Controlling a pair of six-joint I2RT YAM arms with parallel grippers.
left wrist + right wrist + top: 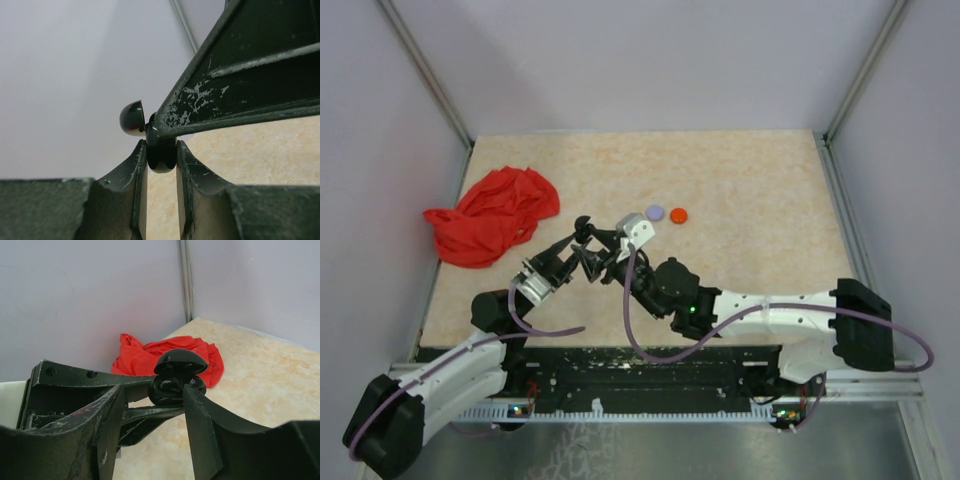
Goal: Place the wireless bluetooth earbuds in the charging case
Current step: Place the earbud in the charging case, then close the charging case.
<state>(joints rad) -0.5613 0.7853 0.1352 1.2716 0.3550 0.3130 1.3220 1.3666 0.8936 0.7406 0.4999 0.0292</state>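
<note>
**Nearest the arm bases.** The left gripper (161, 145) was pinching a small glossy black plastic charging case (175, 385) by its lower body, one pad against each side. It held the case off the table just left of the centre of the top view. The case's domed hinged lid (180, 361) stood open.

The right gripper (154, 389) met the case from the opposite side with its fingers spread. The finger at frame right lay against the case. The finger at frame left stood apart from it, so nothing was gripped.

**Task items.** The wireless earbuds could not be made out as separate pieces in any view. A dark lumpy shape in the case mouth may have been one, but this could not be confirmed.

**Step in hand (judgement).** An earbud was being seated in the held case. The next move calls for the right fingers to draw clear without catching the lid. After that, seating should be checked before the lid is pressed down. The crossed fingers of the two grippers were crowded, and a nudge could twist the case in its narrow pinch.

**Further off.**
- A round purple disc (655, 212) and a round orange disc (679, 214) lay just beside each other on the beige speckled table (750, 200), beyond the grippers.
- A crumpled red cloth (490, 225) lay at the left of the table.
- Neither the discs nor the cloth obstructed the work.
</note>
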